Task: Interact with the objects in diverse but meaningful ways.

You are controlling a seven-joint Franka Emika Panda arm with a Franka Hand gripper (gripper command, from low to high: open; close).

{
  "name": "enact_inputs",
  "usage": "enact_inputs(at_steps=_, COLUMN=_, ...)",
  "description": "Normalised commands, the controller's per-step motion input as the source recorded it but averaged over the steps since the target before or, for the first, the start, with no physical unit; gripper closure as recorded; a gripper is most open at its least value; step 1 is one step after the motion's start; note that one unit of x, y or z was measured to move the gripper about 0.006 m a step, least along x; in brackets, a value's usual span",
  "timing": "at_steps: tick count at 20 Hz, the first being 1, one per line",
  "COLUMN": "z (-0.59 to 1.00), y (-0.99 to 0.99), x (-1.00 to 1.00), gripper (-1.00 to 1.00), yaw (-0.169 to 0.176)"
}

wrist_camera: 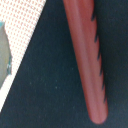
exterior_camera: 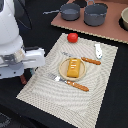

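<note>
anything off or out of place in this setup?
Mostly tidy: the orange-yellow block sits on the plate between knife and fork. The odd one is the reddish-brown sausage stick, lying off the placemat on the black table by the gripper.

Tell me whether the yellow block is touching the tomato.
Apart. The exterior view shows the block on the plate, with the knife lying between it and the tomato.

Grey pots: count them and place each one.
2. A small grey pot with a long handle and a larger grey pot beside it on the exterior view's right, both on the brown board.
</note>
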Motion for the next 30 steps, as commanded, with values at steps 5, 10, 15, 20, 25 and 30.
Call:
enact_inputs(at_steps=5, z=-0.29, y=0.08, x=-0.18, gripper=-1.00, yaw=0.000)
enact_inputs(at_steps=10, z=-0.19, y=0.08, x=-0.06, gripper=1.00, yaw=0.000)
enact_inputs(at_steps=15, z=-0.16, y=0.07, x=0.00, gripper=1.00, yaw=0.000)
enact_inputs(at_steps=20, z=-0.10, y=0.10, x=0.00, gripper=1.00, yaw=0.000)
enact_inputs(at_steps=25, z=0.04, y=0.11, x=0.02, gripper=1.00, yaw=0.000)
enact_inputs(at_steps=30, z=0.94, y=0.39, x=-0.18, gripper=1.00, yaw=-0.003)
